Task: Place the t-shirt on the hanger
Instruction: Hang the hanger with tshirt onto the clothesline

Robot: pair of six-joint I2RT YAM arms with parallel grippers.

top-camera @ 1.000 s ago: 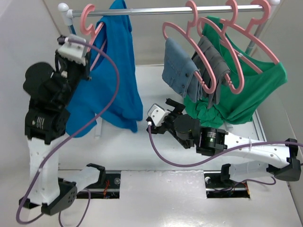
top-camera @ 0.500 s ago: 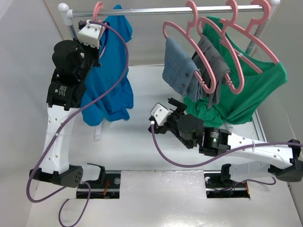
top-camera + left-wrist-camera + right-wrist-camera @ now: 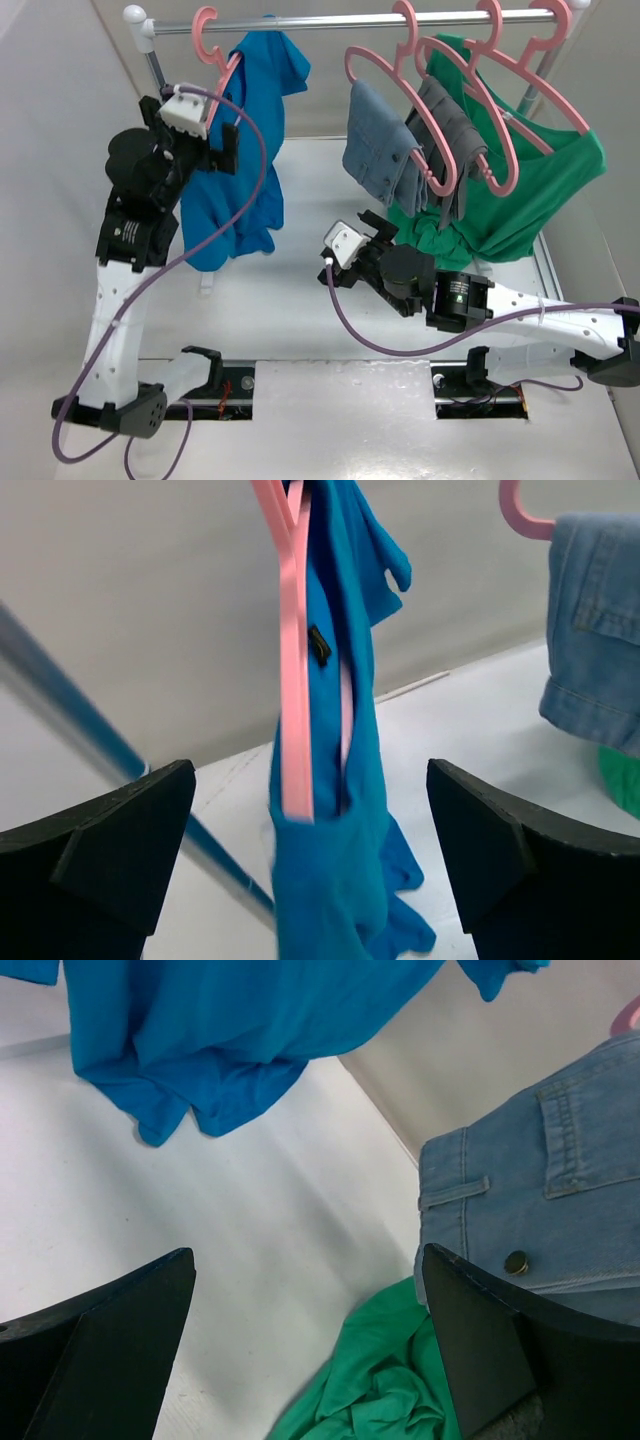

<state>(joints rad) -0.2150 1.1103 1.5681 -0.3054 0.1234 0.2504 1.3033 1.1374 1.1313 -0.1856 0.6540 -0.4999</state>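
From above, the left arm rose at about 10 o'clock on the white surface (image 3: 280,300). The left gripper (image 3: 310,775) was spread wide and held nothing. In its wrist view the two dark fingers (image 3: 120,840) sat far apart, and both stood clear of the clothing ahead.

Just to its 1 o'clock hung the hanger (image 3: 294,680), whose pink hook looped over the rail (image 3: 330,20) near the rail's left end. The t-shirt (image 3: 230,205) was on that hanger. Its bright blue cloth was bunched along the pink frame, and it trailed down towards the surface at about 11 o'clock. The wrist view showed the hanger edge-on, with blue fabric wrapped about its lower end.

The right arm lay low, reaching from 4 o'clock in to the middle of the surface. The right gripper (image 3: 307,1255) was likewise spread wide and empty. It pointed towards 11 o'clock, well apart from the t-shirt's hem.

Further along the rail, at about 1 o'clock, a denim garment (image 3: 375,145) hung on its own pink hanger. A grey garment (image 3: 450,135) hung beside it, and a green shirt (image 3: 545,190) hung at 2 o'clock.
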